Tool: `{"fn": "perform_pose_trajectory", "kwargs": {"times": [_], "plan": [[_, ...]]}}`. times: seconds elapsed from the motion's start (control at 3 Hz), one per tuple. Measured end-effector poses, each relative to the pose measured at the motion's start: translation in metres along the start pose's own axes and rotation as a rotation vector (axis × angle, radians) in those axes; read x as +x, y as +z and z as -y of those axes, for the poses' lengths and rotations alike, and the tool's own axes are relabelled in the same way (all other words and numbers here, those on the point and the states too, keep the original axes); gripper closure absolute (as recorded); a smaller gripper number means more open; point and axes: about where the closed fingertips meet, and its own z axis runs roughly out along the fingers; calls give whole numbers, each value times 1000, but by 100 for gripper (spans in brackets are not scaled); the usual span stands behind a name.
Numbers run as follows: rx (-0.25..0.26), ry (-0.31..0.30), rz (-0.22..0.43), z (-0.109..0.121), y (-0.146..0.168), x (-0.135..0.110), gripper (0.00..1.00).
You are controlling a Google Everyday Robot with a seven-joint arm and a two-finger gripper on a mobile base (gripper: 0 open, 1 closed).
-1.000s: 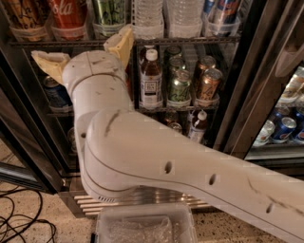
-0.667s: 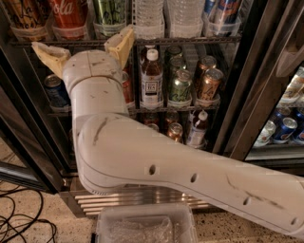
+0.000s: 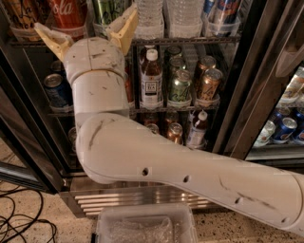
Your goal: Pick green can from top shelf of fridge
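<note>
The claw [image 3: 85,21] gapes wide at the top shelf's [image 3: 190,41] rail, spread to fit round a can. The green can [image 3: 107,9] stands there, just behind one finger.

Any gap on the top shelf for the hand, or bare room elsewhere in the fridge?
Top shelf is packed: red cola can, green can, water bottles side by side. Open hand sits at its front rail. Bare strip: middle rack, between copper can and right frame.
</note>
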Motion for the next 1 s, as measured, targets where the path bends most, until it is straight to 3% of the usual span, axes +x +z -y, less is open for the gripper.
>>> {"fn": "perform_pose_trajectory", "kwargs": {"times": [0.33,1.0], "plan": [[-4,-14,38,2,-1,-8,11],[-77,92,61,-1,8,-2,19]]}}
